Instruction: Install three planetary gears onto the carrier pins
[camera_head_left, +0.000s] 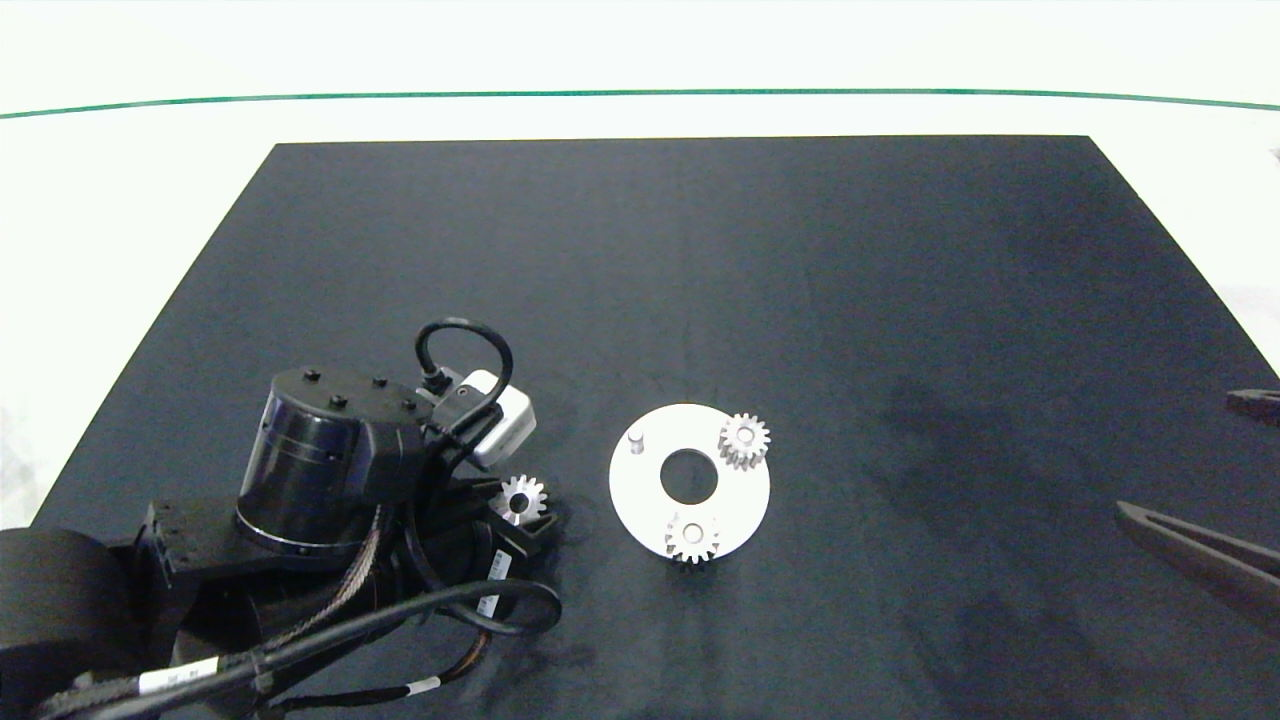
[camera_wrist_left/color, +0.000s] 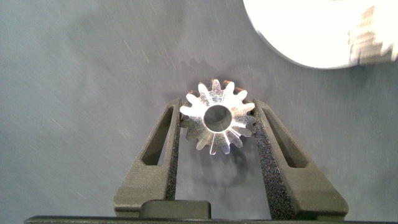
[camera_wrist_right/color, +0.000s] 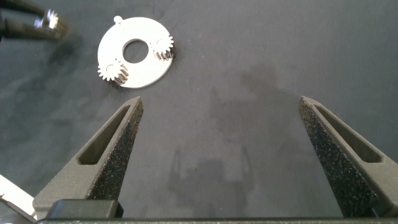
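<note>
Left gripper (camera_wrist_left/color: 216, 134) clamps the third planetary gear (camera_head_left: 521, 498) above the mat (camera_head_left: 700, 250), beside the white carrier disc (camera_head_left: 745, 500). Keep its bore level over the bare pin (camera_head_left: 636, 440). Right gripper (camera_wrist_right/color: 221, 155) idles wide at the mat's right edge.

A black mat (camera_head_left: 700, 280) covers a white table (camera_head_left: 140, 180); a thin green line (camera_head_left: 640, 95), perhaps tape, crosses the far side.

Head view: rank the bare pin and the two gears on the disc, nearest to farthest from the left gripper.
From the left gripper, shut on a gear:
1. Bare pin, disc's near side.
2. Front gear, disc's lower edge.
3. Back gear, disc's far side.
</note>
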